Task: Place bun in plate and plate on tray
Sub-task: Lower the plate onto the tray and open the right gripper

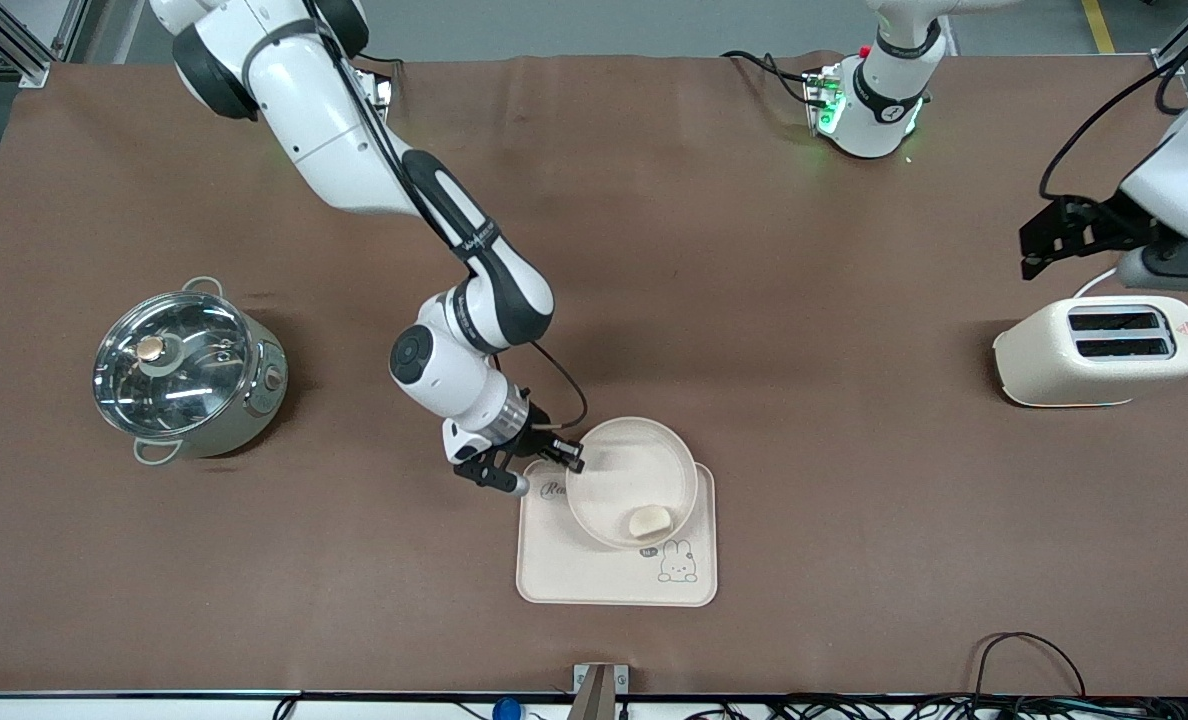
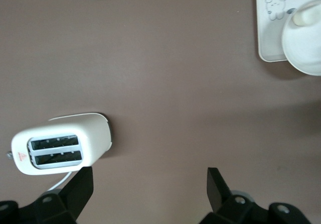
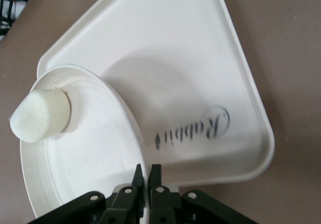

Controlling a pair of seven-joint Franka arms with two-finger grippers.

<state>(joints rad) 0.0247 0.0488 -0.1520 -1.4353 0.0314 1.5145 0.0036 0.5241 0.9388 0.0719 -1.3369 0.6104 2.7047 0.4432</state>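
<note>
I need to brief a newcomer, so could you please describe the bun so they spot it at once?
Find the cream rectangular tray with the rabbit drawing. A round plate is over it, its rim pinched by the right gripper. The bun is the small smooth lump inside.

Cream bun (image 1: 649, 520) lies in the round plate (image 1: 604, 495) — tilted (rim pinched) over the tray (image 1: 594, 575).

The table holds one bun (image 1: 649, 520), one plate (image 1: 614, 460) and one tray (image 1: 574, 570). There is one toaster (image 1: 1094, 352) with two slots, and one pot (image 1: 189, 372) with one glass lid. Three robot arms stand at the table, two with their grippers in view: the left gripper (image 1: 1039, 240) and the right gripper (image 1: 544, 470).
</note>
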